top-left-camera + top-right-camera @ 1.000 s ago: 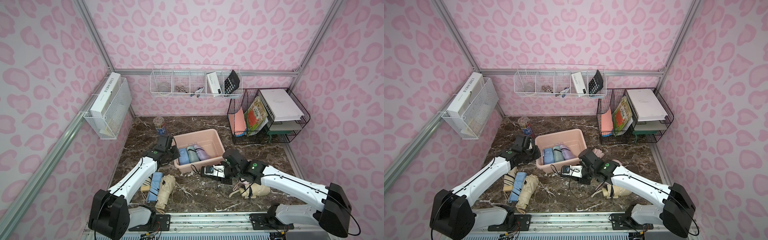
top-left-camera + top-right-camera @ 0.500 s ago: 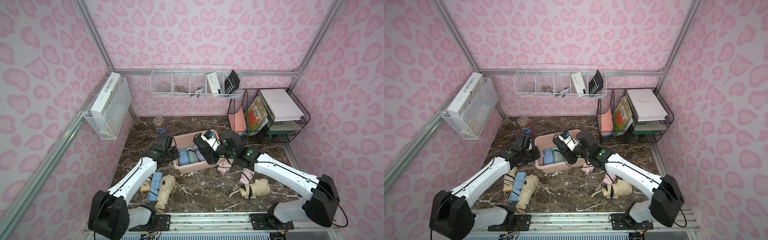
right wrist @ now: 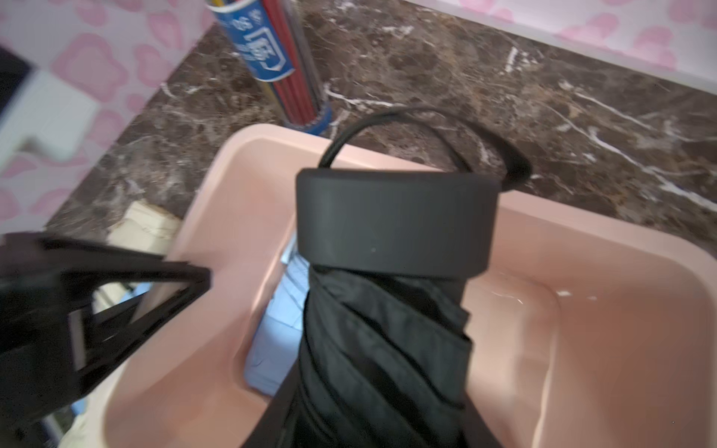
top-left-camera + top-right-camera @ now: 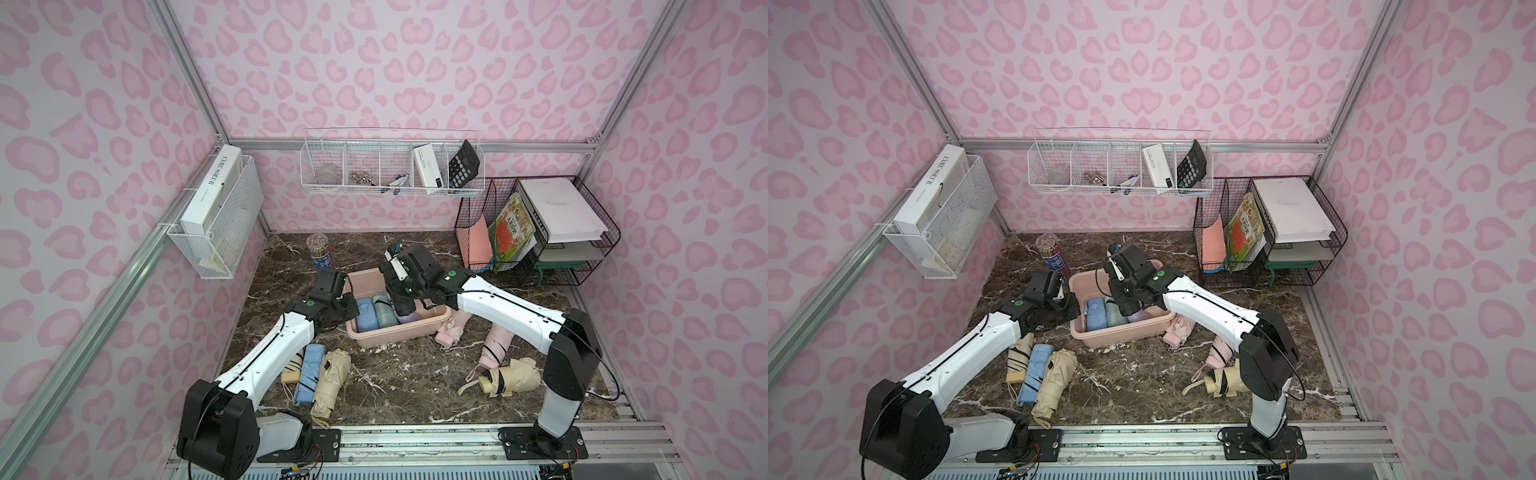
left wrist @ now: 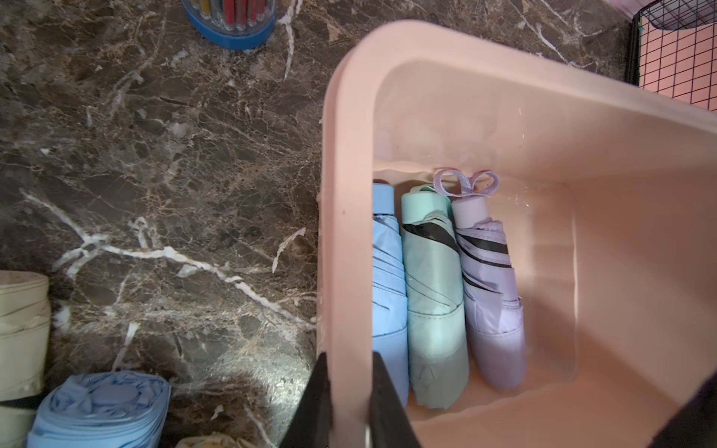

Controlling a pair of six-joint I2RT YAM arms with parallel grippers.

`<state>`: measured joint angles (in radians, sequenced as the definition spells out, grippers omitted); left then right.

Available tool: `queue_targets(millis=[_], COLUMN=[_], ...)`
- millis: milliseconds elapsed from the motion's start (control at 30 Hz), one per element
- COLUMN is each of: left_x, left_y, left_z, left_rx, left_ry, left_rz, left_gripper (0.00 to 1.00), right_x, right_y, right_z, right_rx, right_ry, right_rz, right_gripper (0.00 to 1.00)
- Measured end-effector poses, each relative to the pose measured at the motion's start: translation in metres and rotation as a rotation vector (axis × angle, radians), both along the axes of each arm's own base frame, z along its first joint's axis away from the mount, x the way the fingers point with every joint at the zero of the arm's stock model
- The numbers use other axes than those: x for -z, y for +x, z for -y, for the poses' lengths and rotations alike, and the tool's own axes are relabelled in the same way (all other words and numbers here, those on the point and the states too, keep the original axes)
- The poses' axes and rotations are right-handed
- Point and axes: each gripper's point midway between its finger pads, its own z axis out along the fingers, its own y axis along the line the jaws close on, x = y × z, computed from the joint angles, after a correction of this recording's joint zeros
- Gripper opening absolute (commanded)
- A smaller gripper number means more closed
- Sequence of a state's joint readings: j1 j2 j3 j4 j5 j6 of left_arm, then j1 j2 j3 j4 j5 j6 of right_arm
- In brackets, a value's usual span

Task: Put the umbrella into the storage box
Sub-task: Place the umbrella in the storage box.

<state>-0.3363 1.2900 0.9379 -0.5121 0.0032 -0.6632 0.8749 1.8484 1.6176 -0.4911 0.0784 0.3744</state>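
The left gripper (image 5: 351, 407) clamps the storage box (image 5: 341, 155) rim at 9 o'clock. The right gripper (image 3: 372, 434) holds a black umbrella (image 3: 388, 329) above it.

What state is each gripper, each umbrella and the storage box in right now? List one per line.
storage box: upright, open-topped, part filled
black umbrella: folded, held above the box
left gripper: shut on the storage box rim
right gripper: shut on the black umbrella
blue umbrella, mint umbrella, lilac umbrella: folded, side by side inside
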Motion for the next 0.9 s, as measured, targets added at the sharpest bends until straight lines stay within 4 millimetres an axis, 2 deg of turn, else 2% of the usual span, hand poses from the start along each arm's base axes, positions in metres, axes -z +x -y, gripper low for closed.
queue_targets(millis=[200, 467, 633, 700, 833, 900], left_x=[0.0, 0.001, 0.001, 0.0, 0.0, 0.0], left_y=[0.0, 0.002, 0.002, 0.003, 0.003, 0.003], left_z=[0.0, 0.001, 0.001, 0.001, 0.001, 0.001], left_rx=[0.001, 0.003, 0.003, 0.002, -0.002, -0.004], left_ry=[0.001, 0.003, 0.003, 0.003, 0.001, -0.001], left_rz=[-0.002, -0.003, -0.001, -0.001, -0.002, -0.002], left_gripper=[0.0, 0.0, 0.0, 0.0, 0.0, 0.0], right_x=[0.035, 0.074, 0.089, 0.091, 0.1, 0.103], right_y=[0.024, 0.035, 0.04, 0.041, 0.042, 0.042], right_z=[0.015, 0.029, 0.043, 0.046, 0.048, 0.048], right_rx=[0.147, 0.211, 0.234, 0.234, 0.227, 0.225], right_ry=[-0.143, -0.301, -0.367, -0.376, -0.39, -0.395], right_rz=[-0.018, -0.035, -0.05, -0.05, -0.053, -0.056], right_gripper=[0.08, 0.1, 0.13, 0.19, 0.42, 0.51])
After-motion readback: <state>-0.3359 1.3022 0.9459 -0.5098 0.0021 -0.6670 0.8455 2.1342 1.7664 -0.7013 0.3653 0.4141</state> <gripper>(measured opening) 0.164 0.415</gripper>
